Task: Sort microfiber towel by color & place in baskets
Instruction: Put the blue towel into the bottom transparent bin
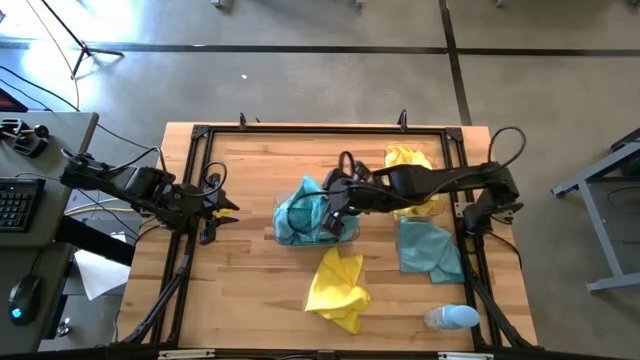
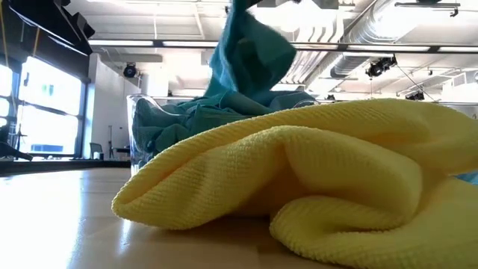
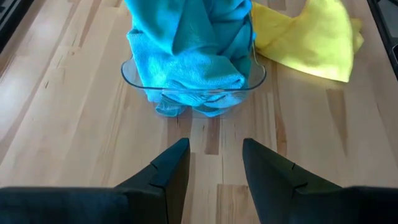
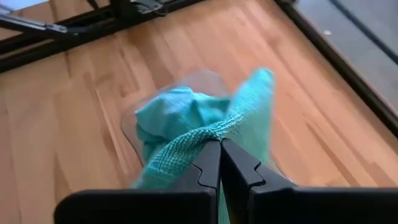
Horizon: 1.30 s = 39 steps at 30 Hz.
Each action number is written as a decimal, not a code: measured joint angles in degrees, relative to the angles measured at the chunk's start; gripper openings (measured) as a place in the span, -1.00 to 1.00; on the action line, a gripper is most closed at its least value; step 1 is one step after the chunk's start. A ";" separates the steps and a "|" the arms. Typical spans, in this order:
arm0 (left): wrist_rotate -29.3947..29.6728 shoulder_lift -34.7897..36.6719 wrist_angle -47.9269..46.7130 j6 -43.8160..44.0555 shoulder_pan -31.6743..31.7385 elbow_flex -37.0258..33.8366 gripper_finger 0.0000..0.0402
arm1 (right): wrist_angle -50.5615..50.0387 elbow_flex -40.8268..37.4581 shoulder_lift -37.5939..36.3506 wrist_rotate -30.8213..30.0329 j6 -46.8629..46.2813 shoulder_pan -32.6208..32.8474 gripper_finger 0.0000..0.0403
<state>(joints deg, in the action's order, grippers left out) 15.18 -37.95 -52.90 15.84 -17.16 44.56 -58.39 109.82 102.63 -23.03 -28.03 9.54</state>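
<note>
Nearest my low camera, a crumpled yellow towel (image 2: pixel 314 179) fills the lower right of the frame, with the clear basket (image 2: pixel 142 127) behind it at centre left, heaped with teal cloths.

Reading the overhead view left to right: my left gripper (image 1: pixel 213 212) waits at centre left over bare wood, its fingers spread and holding nothing. At centre, my right gripper (image 1: pixel 335 212) hangs over the basket (image 1: pixel 283 232), jaws pressed together and pinching a teal towel (image 4: pixel 211 134) that dangles above the pile.

I judge I'm mid-drop on a teal cloth: next I need to lower slightly, part the jaws and let it fall inside the rim.

Right of centre, a second teal towel (image 1: pixel 428 250) lies flat; another yellow towel (image 1: pixel 410 160) sits at upper right, apparently in the other basket, though I can't be sure. A small pale bottle (image 1: pixel 452 317) lies at lower right.
</note>
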 joint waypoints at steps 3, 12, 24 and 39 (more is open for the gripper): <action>0.02 0.00 -0.03 -0.03 0.00 0.00 -0.33 | 5.13 0.00 3.28 4.10 4.08 -1.37 -1.00; 0.55 0.00 -0.02 -0.04 0.00 0.00 -0.33 | 6.57 -0.10 17.15 9.70 7.54 -4.29 -1.00; 0.59 0.00 -0.05 -0.02 0.01 0.00 -0.33 | 10.84 0.42 30.85 21.78 4.06 -7.37 -1.00; 0.61 0.00 -0.03 0.00 -0.01 0.00 -0.33 | 14.16 0.00 30.15 22.78 3.91 -6.23 -0.90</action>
<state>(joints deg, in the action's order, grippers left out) 15.79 -37.95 -52.93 15.84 -17.17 44.56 -44.23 109.82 132.78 -0.25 -24.13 3.31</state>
